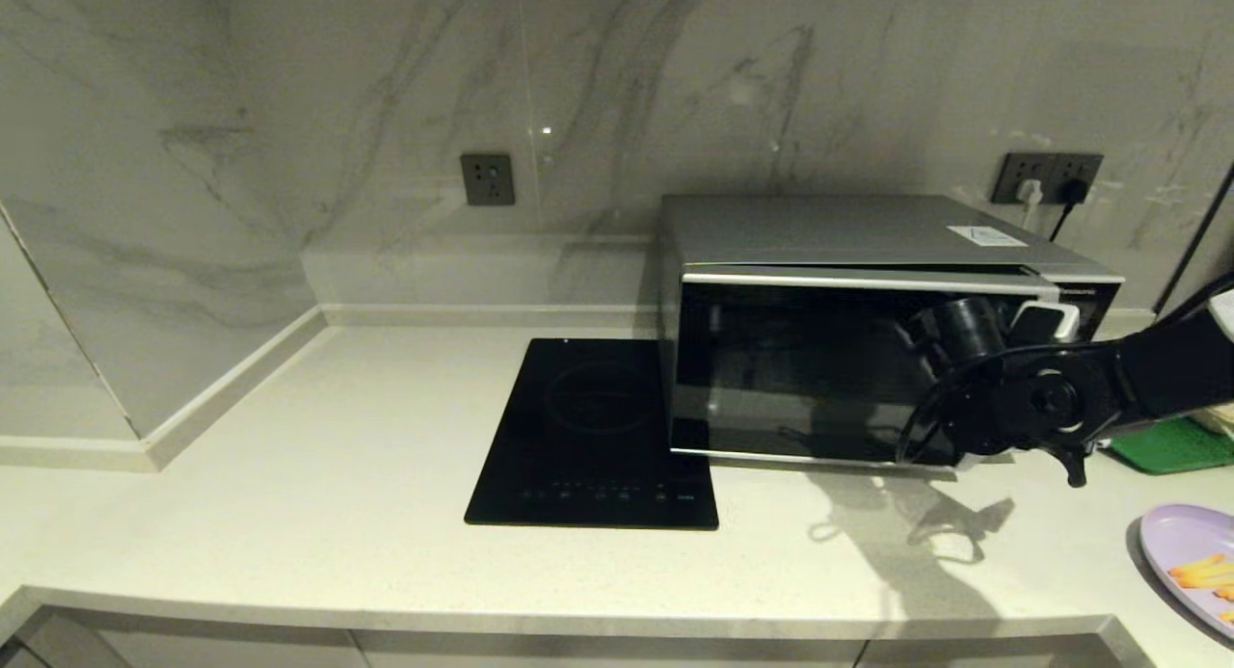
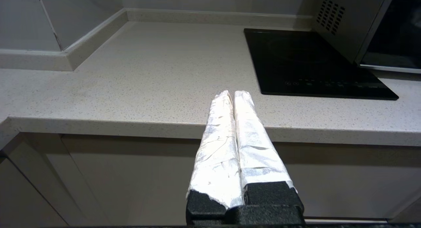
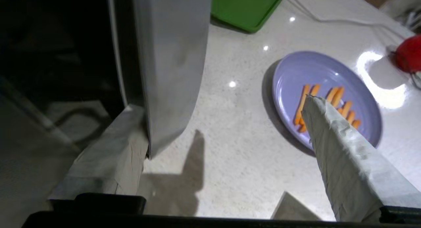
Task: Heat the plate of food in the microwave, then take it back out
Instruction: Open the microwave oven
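Observation:
The silver microwave point(image 1: 819, 360) stands on the counter, its dark glass door slightly ajar along the top edge. My right gripper point(image 1: 1046, 307) is at the door's upper right corner and is open. In the right wrist view the door's curved silver trim point(image 3: 171, 57) stands between the spread fingers of the right gripper point(image 3: 218, 104), close against one of them. The lavender plate of food point(image 1: 1171, 538) lies on the counter to the right of the microwave, with orange sticks on the plate point(image 3: 296, 70). My left gripper point(image 2: 233, 94) is shut and empty, parked low before the counter's front edge.
A flat black hob point(image 1: 598, 437) lies left of the microwave. A green tray point(image 1: 1171, 446) sits behind the plate. A red object point(image 3: 409, 53) and a white cable lie further right. The counter's front edge point(image 2: 131, 124) runs just ahead of the left fingers.

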